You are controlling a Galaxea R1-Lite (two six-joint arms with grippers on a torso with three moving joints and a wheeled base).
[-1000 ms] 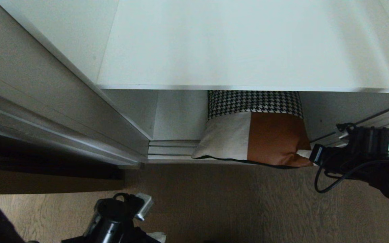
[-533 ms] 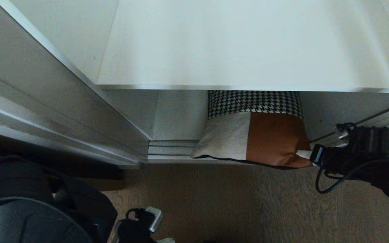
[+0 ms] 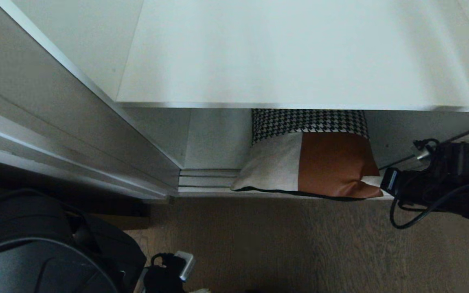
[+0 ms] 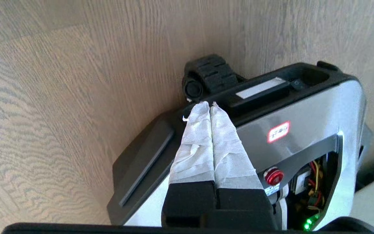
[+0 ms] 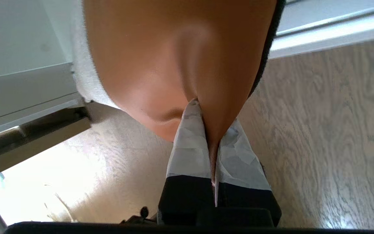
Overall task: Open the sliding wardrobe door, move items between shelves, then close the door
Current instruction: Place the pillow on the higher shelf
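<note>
The patchwork cushion (image 3: 307, 162) lies on the wardrobe's bottom board, its houndstooth strip tucked under the white shelf (image 3: 291, 53) above. My right gripper (image 3: 377, 184) is shut on the cushion's rust-brown front corner (image 5: 174, 58), with the leather pinched between its taped fingers (image 5: 187, 146). The opening in front of the cushion is uncovered. To its left stands a silver-framed grey panel, the sliding wardrobe door (image 3: 47, 130). My left arm (image 3: 35, 252) is folded low at the near left. Its gripper (image 4: 208, 104) is shut and empty, hanging over my own base.
Wood floor (image 3: 279, 244) stretches in front of the wardrobe. The door's floor track (image 3: 206, 181) runs along the wardrobe's front edge and on to the right (image 3: 442, 142). My base, with its red button (image 4: 274, 176), sits below the left gripper.
The left arm has moved down, so its dark bulk fills the near-left corner. The right gripper has shifted slightly right and away, drawing the cushion's corner with it.
</note>
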